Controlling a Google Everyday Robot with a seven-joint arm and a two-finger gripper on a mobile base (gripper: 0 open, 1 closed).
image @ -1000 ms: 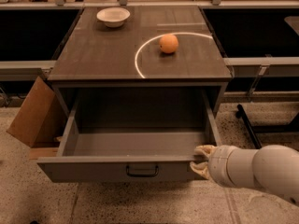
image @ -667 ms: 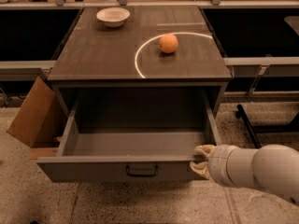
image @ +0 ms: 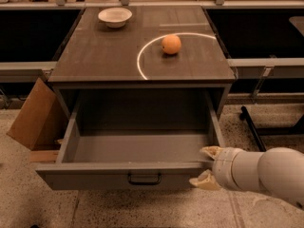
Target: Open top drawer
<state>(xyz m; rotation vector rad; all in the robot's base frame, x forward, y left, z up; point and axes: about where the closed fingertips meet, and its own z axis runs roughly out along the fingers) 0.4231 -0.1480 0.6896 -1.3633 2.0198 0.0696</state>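
- The gripper (image: pixel 207 166) sits low at the right, at the right end of the drawer's front panel, on a thick white arm (image: pixel 266 172) that reaches in from the right edge
- Its two tan fingers (image: pixel 211 151) are spread apart, one at the top rim of the front panel and one lower down by the panel's bottom corner; the panel's right end lies between them, and I cannot tell whether either finger presses on it
- The top drawer (image: pixel 85 179) stands far out of the cabinet toward the camera, its deep grey box open to view from above
- A small dark bail handle (image: pixel 144 178) hangs at the centre of the front panel, apart from the gripper
- A brown cardboard box (image: pixel 35 115) leans on the speckled floor just left of the drawer
- The cabinet top (image: pixel 95 56) lies above and behind the drawer, with a white ring (image: pixel 141 61) marked on its right half
- An orange (image: pixel 171 44) rests inside that ring
- A white bowl (image: pixel 115 17) stands near the far left corner of the top, well apart from the orange
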